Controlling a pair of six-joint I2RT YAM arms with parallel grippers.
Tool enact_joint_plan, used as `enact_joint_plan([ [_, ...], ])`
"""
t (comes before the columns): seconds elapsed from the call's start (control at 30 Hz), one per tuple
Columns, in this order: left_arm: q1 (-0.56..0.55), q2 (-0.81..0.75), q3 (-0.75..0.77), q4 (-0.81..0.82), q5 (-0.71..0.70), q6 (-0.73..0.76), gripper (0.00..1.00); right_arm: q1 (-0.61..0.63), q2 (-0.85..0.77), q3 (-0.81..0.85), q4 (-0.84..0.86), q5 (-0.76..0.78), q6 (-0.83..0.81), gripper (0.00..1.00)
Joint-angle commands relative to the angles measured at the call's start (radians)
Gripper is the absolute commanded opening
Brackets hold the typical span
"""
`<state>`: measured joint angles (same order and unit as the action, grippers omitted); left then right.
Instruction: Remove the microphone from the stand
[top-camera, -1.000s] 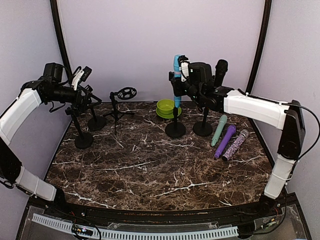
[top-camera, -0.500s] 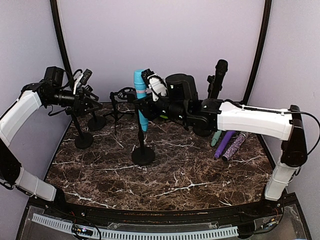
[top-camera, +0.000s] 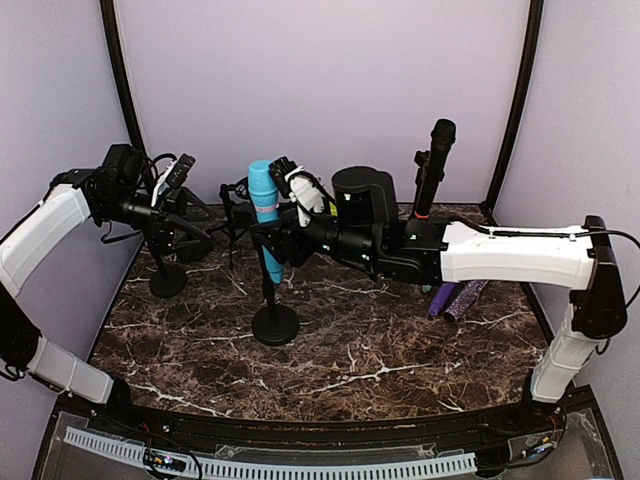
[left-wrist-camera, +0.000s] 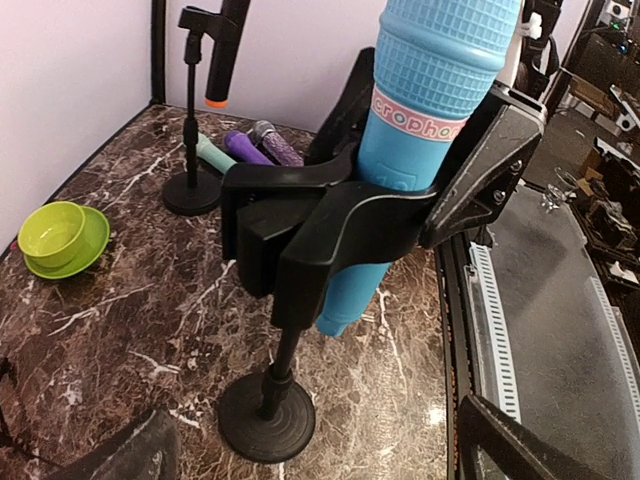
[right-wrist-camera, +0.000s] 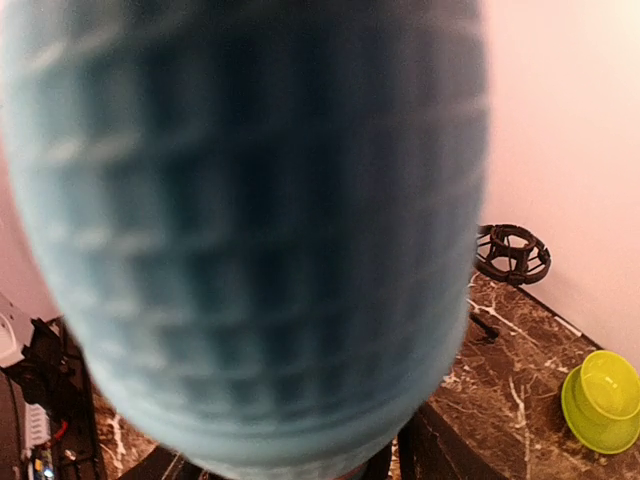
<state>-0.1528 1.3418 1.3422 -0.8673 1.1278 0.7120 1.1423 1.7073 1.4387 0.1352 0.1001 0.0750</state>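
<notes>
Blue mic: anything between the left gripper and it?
Nothing loose sits in the gap. The open left gripper faces the blue microphone directly. The clip of the stand and the right gripper's fingers wrap its lower body; the head is bare above. The right gripper is opening around the clip from the far side.

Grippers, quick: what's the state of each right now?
Left gripper: open, holding nothing.
Right gripper: opening around the blue microphone, which sits in its stand.
</notes>
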Motion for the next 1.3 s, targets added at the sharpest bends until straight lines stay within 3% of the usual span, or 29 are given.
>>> enact_joint_plan([
  [0.0, -0.055, 0.036, 0.061, -0.079, 0.018, 0.118, 0.99, 0.009, -0.060, 0.013, 0.061, -0.040, 0.021, 0.63],
  [0.23, -0.127, 0.152, 0.170, -0.082, -0.018, 0.217, 0.99, 0.008, -0.058, 0.072, 0.022, -0.060, 0.020, 0.59],
  [0.47, -0.163, 0.309, 0.384, -0.245, 0.019, 0.439, 0.97, 0.008, -0.054, 0.114, -0.011, -0.063, 0.023, 0.44],
  [0.63, -0.188, 0.372, 0.481, -0.347, 0.035, 0.539, 0.91, 0.008, -0.039, 0.147, -0.040, -0.061, 0.017, 0.30],
  [0.83, -0.190, 0.374, 0.496, -0.433, 0.046, 0.634, 0.81, -0.002, -0.047, 0.143, -0.053, -0.054, 0.008, 0.22],
  [1.03, -0.191, 0.375, 0.509, -0.486, 0.047, 0.680, 0.66, -0.021, -0.064, 0.117, -0.034, -0.073, 0.017, 0.20],
  [1.27, -0.199, 0.387, 0.544, -0.490, 0.065, 0.673, 0.68, -0.040, -0.072, 0.114, -0.030, -0.099, 0.033, 0.18],
])
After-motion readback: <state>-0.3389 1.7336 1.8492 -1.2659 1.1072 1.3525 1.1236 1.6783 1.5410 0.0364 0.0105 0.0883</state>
